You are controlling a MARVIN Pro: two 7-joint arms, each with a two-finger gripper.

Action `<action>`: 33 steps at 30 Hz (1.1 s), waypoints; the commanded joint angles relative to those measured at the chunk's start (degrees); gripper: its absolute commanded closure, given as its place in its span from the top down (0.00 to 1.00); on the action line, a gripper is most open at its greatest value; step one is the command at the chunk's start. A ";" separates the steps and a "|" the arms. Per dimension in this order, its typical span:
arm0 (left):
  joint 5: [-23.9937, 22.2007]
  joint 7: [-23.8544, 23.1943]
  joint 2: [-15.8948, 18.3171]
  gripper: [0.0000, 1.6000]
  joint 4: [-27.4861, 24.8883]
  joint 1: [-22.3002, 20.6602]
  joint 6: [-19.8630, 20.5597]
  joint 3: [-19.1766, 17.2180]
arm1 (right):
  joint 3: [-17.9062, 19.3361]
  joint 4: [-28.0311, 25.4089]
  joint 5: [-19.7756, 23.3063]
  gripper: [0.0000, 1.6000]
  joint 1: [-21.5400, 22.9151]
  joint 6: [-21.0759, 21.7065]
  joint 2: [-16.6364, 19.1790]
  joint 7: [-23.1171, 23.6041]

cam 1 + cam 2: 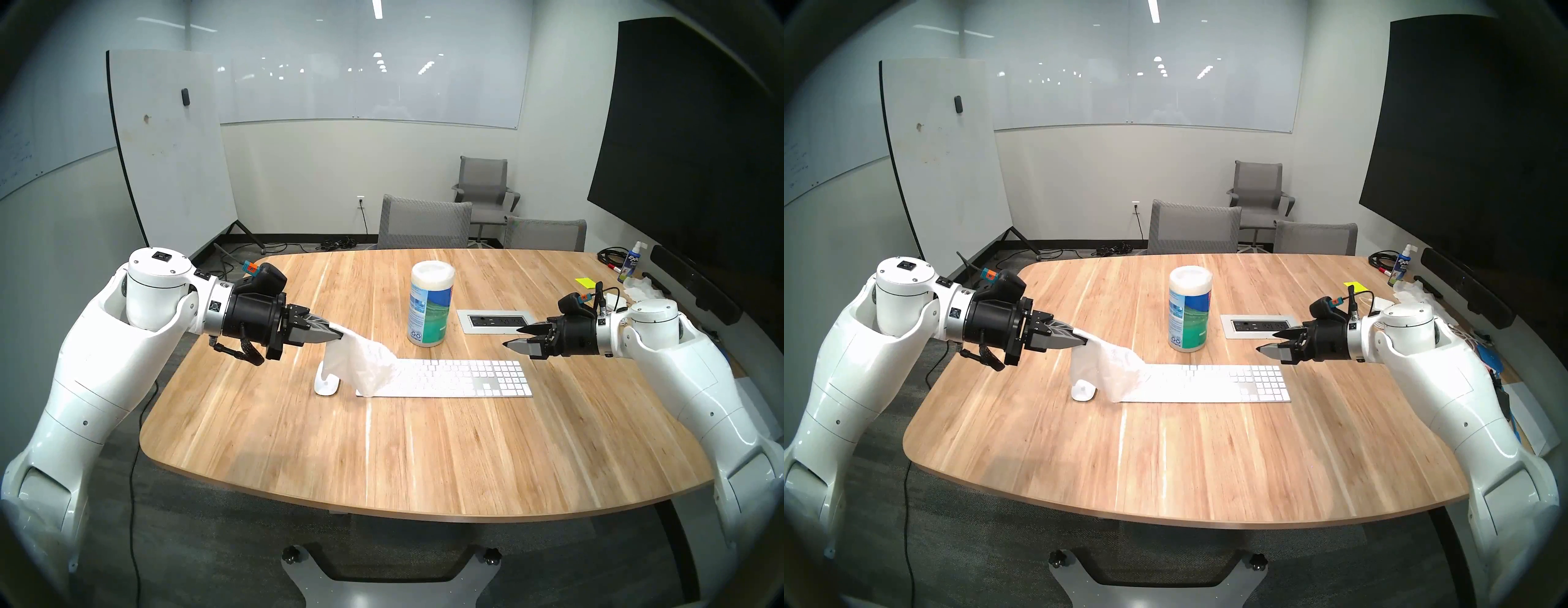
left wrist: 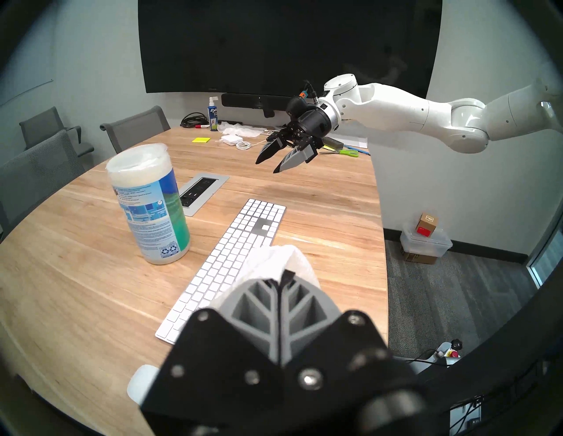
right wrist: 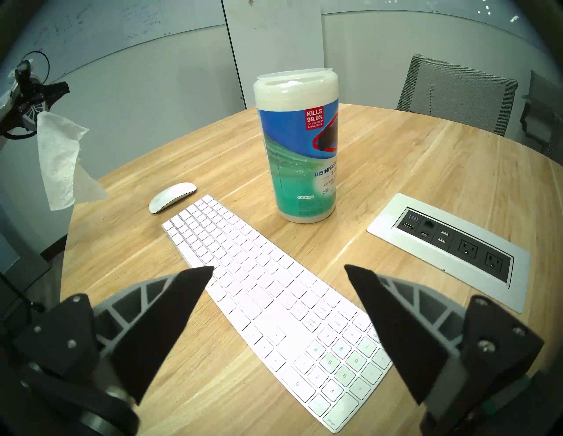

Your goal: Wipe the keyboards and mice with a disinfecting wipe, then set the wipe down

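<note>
The left gripper (image 1: 337,335) has its fingers pinched tight on a corner of the wipe (image 1: 360,361), which dangles clear above the left end of the keyboard (image 1: 458,378). The keyboard's long axis runs left to right across the worktop (image 1: 382,458), the mouse (image 1: 326,385) just beside its left end. The right gripper (image 1: 515,337) hovers spread and empty near its number pad; bare wood lies in front.

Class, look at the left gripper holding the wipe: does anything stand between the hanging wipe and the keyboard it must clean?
Nothing visible does. The wipe hangs free from the left gripper, above the mouse and the keyboard; the canister stands behind.
</note>
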 commanded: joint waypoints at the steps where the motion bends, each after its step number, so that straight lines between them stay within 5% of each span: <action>1: -1.52 -1.19 2.08 0.00 -1.62 1.32 0.50 -2.42 | 0.71 -0.30 0.06 1.00 1.20 -0.20 0.22 -0.12; 19: -2.22 -0.71 5.50 0.00 2.26 4.65 -0.08 -4.99 | 0.72 -0.29 0.03 1.00 1.21 -0.20 0.20 -0.09; 33: 0.49 -2.96 6.22 0.00 13.67 -3.17 -0.92 0.64 | 0.73 -0.29 0.01 1.00 1.20 -0.20 0.20 -0.07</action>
